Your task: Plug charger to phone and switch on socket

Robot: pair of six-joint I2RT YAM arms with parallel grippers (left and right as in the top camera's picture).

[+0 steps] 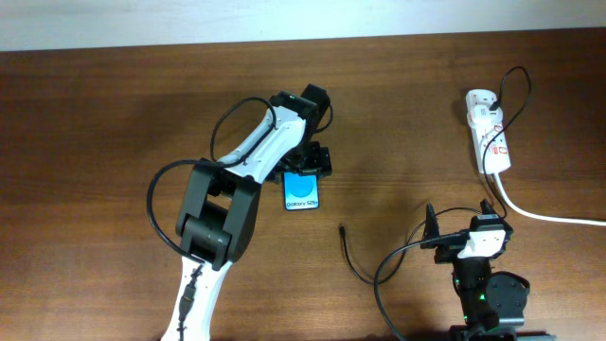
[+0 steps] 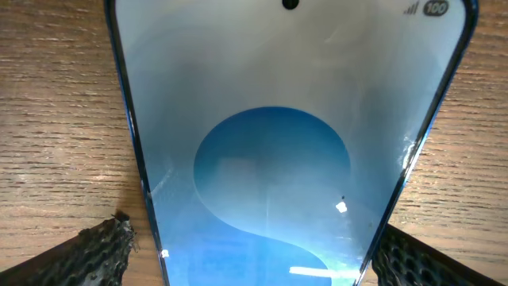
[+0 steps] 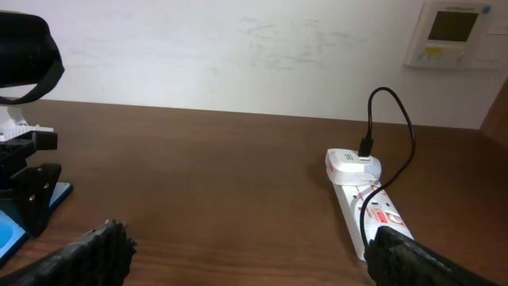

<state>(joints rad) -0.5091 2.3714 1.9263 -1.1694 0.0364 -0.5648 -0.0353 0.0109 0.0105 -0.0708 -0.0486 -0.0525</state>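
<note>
The phone (image 1: 302,192) lies flat on the wooden table, blue screen up, dark text at its near end. My left gripper (image 1: 307,171) is low over its far end, open, one finger on each side. In the left wrist view the phone (image 2: 270,119) fills the frame between the fingertips (image 2: 254,256), with a gap on the left side. The charger is a thin black cable; its plug tip (image 1: 342,228) lies loose on the table right of the phone. The socket (image 1: 490,133) sits at the far right with a white adapter in it. My right gripper (image 1: 459,221) is open and empty near the front edge.
The right wrist view shows the socket (image 3: 367,202), the charger cable (image 3: 401,119) rising from its adapter, and the left arm's gripper over the phone's corner (image 3: 9,237) at far left. The socket's thick white cord (image 1: 540,214) runs off right. Black robot cables loop beside both arms.
</note>
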